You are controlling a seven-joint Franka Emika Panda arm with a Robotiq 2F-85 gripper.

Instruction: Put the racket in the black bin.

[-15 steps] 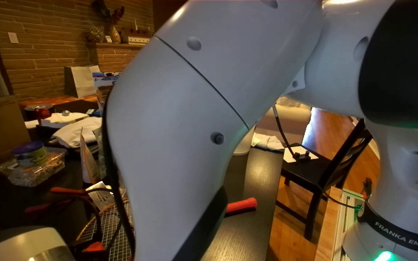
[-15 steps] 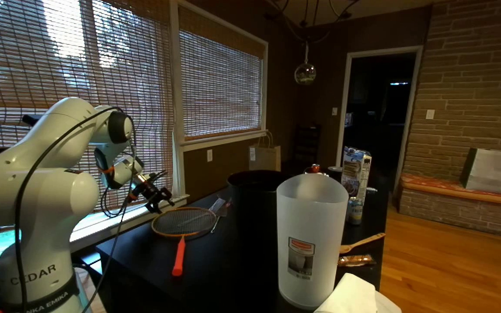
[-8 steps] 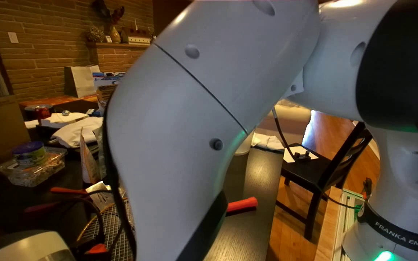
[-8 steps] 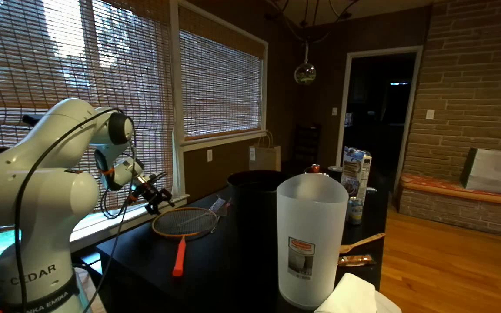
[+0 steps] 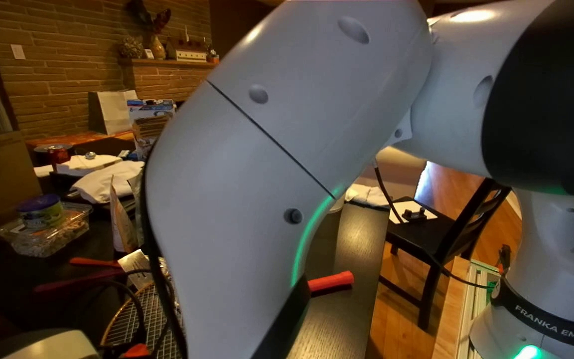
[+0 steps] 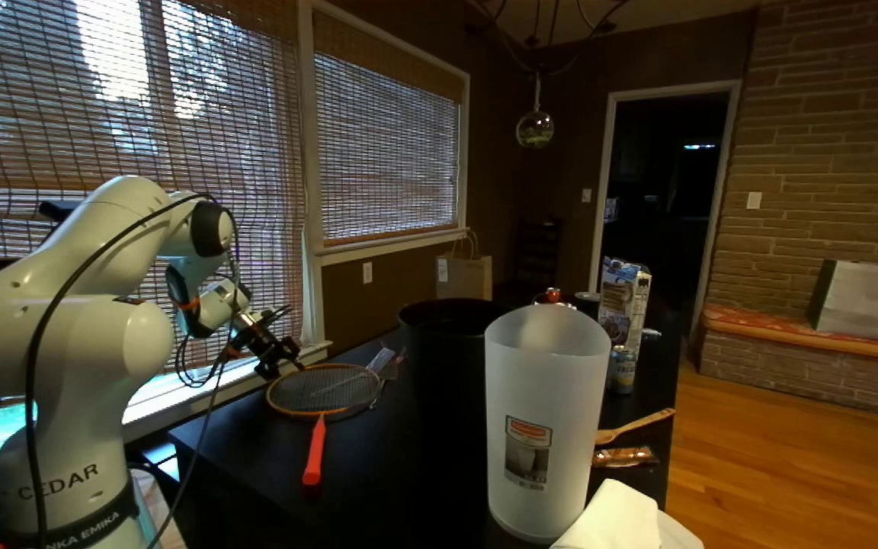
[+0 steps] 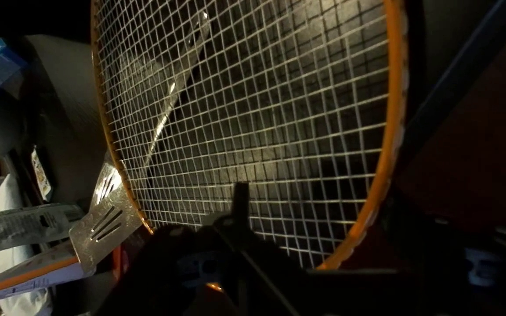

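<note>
Racket (image 6: 319, 427) on tbl (image 6: 389, 473) — claw (image 6: 283, 369) nr

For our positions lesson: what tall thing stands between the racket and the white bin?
The black bin, partly hidden by the white bin in an exterior view; the racket lies further left.

In an exterior view the camera sits close to my arm (image 5: 247, 164), facing the brick wall (image 5: 68, 85). In an exterior view it stands farther back, facing the doorway (image 6: 660, 206). My wrist view looks down at the racket (image 7: 253, 134), close; all 3 share it.
</note>
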